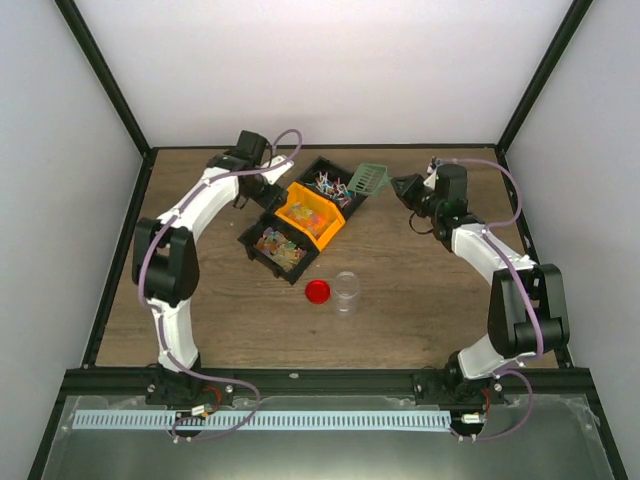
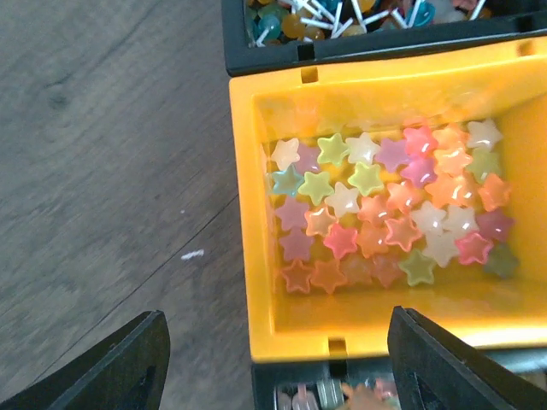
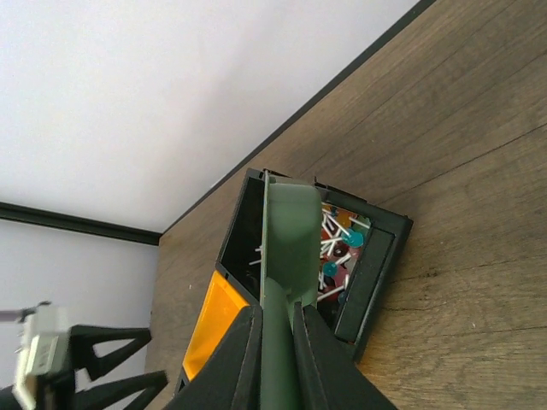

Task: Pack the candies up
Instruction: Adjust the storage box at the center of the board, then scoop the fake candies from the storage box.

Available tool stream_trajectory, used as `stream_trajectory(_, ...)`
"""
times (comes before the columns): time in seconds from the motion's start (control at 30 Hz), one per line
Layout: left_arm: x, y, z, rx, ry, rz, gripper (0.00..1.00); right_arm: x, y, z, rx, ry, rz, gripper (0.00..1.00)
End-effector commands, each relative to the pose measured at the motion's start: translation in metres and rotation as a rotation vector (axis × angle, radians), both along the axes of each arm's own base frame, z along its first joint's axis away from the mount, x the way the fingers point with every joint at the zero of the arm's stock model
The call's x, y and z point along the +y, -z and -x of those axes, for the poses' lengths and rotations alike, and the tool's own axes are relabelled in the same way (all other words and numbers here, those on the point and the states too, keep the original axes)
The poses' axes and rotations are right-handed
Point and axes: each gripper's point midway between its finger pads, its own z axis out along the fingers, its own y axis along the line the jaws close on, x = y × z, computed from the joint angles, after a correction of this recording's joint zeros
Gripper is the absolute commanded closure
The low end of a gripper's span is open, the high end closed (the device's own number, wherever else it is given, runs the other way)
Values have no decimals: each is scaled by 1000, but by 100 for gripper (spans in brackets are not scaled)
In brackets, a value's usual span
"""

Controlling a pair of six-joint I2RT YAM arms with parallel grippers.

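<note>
Left gripper (image 2: 278, 367): jaws spread wide, holding nothing, poised over the orange plastic bin (image 2: 248, 213) of pastel star-shaped candies (image 2: 385, 213); right gripper (image 3: 278, 333): clamped on the handle of the green slotted plastic scoop (image 3: 291, 239), whose blade hangs over the black plastic bin (image 3: 376, 273) of stick-type sweets (image 3: 338, 248); a third black bin (image 1: 248, 240) holds mixed pieces. Clear round jar (image 1: 346, 292) stands uncapped near the middle of the wooden table (image 1: 420, 330) and appears empty; round red lid (image 1: 318, 292) lies just beside it. Judgement: packing not begun; scooping, filling and capping all remain.
</note>
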Motion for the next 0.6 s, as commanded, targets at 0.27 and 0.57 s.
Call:
stream_trajectory(0.27,-14,-45,-40,-348,-104,239,0,4,-2,9,-38,-23,12,99)
stream_trajectory(0.57,-17,-89,-60,-476,-255,502,0,7,10,6,-14,-36,7,99)
